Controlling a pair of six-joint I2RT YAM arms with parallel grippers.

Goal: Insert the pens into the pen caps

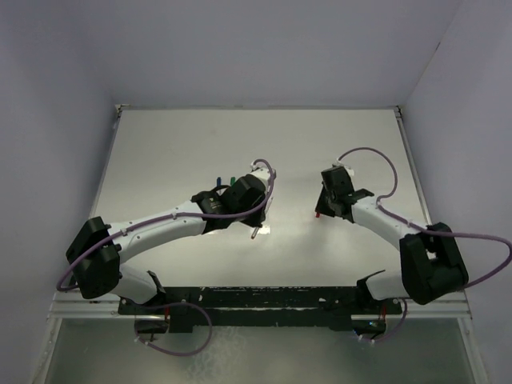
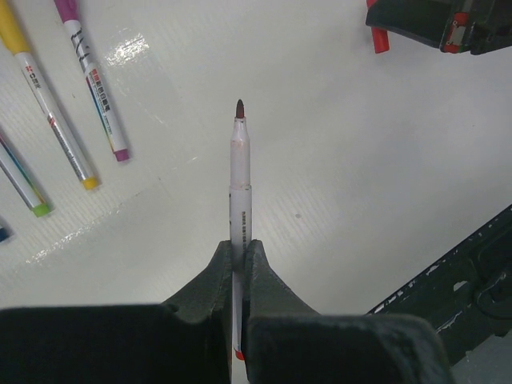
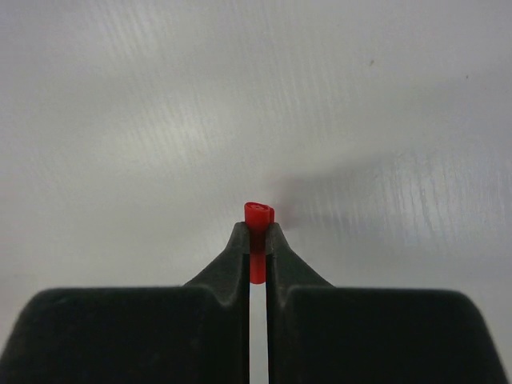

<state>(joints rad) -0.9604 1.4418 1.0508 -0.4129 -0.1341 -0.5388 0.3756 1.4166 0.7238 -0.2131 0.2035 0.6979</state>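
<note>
My left gripper [image 2: 238, 244] is shut on the barrel of a pale pen [image 2: 240, 168] whose dark red tip points away from it, above the table. In the top view that gripper [image 1: 250, 218] is left of centre, with the pen [image 1: 254, 233] showing below it. My right gripper [image 3: 258, 232] is shut on the small red cap [image 3: 258, 214], whose end sticks out past the fingertips. In the top view the right gripper [image 1: 322, 208] holds the red cap [image 1: 317, 214] a short way right of the pen. The cap [image 2: 379, 38] is apart from the pen tip.
Several other pens lie side by side left of my left gripper: yellow [image 2: 48, 104], purple [image 2: 92, 80], green [image 2: 24, 184], and a blue end [image 2: 2, 234] at the frame edge. The black rail [image 2: 456, 280] marks the table's near edge. Walls enclose the white table [image 1: 184, 144].
</note>
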